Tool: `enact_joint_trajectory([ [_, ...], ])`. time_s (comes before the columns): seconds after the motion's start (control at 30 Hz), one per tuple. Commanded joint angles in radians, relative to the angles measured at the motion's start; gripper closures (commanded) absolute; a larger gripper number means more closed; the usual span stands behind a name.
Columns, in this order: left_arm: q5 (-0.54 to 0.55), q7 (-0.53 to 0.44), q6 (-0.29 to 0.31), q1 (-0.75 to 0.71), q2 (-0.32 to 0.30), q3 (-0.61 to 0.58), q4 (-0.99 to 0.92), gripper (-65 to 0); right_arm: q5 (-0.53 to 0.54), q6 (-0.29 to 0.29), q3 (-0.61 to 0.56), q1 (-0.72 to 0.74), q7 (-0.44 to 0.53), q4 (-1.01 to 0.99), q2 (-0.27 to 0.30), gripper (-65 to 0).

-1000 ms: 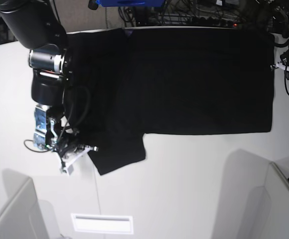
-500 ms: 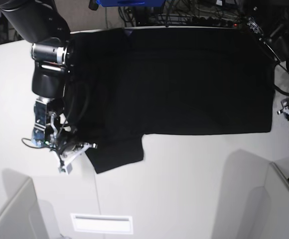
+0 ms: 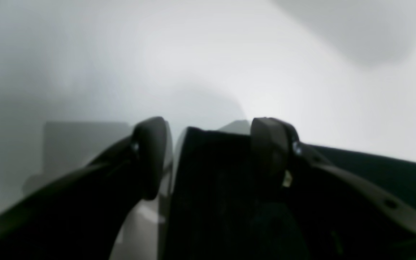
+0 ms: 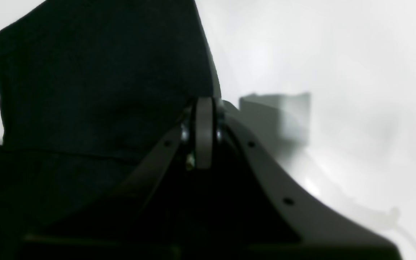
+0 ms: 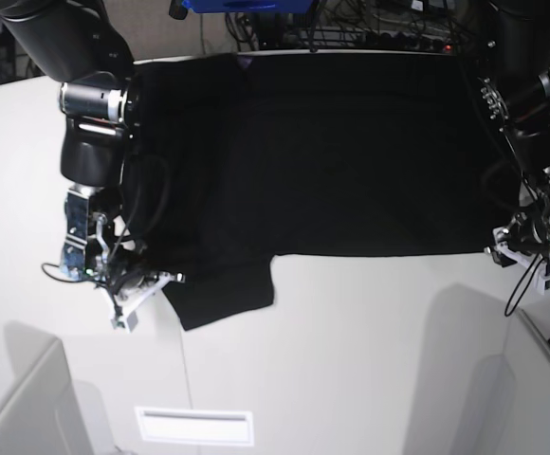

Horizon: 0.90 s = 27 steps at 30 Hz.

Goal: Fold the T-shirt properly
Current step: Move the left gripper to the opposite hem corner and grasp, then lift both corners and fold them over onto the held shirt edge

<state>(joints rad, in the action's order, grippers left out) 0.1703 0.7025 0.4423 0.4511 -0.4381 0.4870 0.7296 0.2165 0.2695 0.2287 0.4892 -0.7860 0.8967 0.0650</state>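
Note:
The black T-shirt (image 5: 351, 152) lies spread flat, plain side up, on the white table (image 5: 351, 351). One sleeve (image 5: 223, 294) sticks out toward the front left. My right gripper (image 5: 140, 287) is at that sleeve's left edge. In the right wrist view it (image 4: 204, 133) is shut, with the sleeve cloth (image 4: 96, 83) at its fingertips. My left gripper (image 5: 526, 254) is at the shirt's front right corner. In the left wrist view it (image 3: 211, 155) is open, with the cloth corner (image 3: 211, 180) lying between the fingers (image 3: 150, 155).
A white slotted plate (image 5: 194, 426) lies on the table near the front edge. Grey partition panels stand at the front left (image 5: 19, 408) and front right (image 5: 540, 389). Cables (image 5: 370, 24) and a blue object (image 5: 242, 5) lie behind the table.
My left arm has swung in from the right edge down to the shirt's front right corner. My right gripper and the sleeve have hardly moved.

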Motion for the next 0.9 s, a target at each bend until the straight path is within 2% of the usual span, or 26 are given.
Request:
enact_joint_trajectory([
  [0.0,0.004,0.015,0.0,0.018,-0.018,-0.001,0.008,-35.2,0.01,0.003,0.001,0.035,0.017,0.019,0.006,0.0],
  [0.2,0.004,0.018,0.0,0.005,-0.014,-0.001,0.005,-34.9,0.01,0.003,0.001,0.035,0.017,0.019,0.006,0.0],
  [0.27,0.004,0.018,0.0,-0.005,-0.014,-0.003,0.003,-31.4,0.01,0.003,0.001,0.035,0.017,0.019,0.006,0.0],
  [0.33,0.004,0.015,0.0,-0.012,-0.012,-0.003,0.003,-21.9,0.01,0.003,0.001,0.036,0.018,0.019,0.006,0.0],
  [0.43,0.004,0.015,0.0,-0.012,-0.012,-0.003,0.003,-2.8,0.01,0.003,0.001,0.035,0.023,0.019,0.006,0.0],
  [0.47,0.004,0.013,0.0,-0.012,-0.012,-0.003,0.003,0.0,0.01,0.003,0.001,0.035,0.024,0.019,0.006,0.0],
  [0.67,0.013,0.029,0.003,0.01,-0.015,-0.001,0.023,0.0,0.01,0.003,0.001,0.022,0.041,0.081,0.006,0.0],
  [0.87,0.015,0.159,0.006,-0.007,-0.017,0.005,0.175,0.0,0.008,0.004,0.001,-0.008,0.036,0.183,0.011,0.0],
])
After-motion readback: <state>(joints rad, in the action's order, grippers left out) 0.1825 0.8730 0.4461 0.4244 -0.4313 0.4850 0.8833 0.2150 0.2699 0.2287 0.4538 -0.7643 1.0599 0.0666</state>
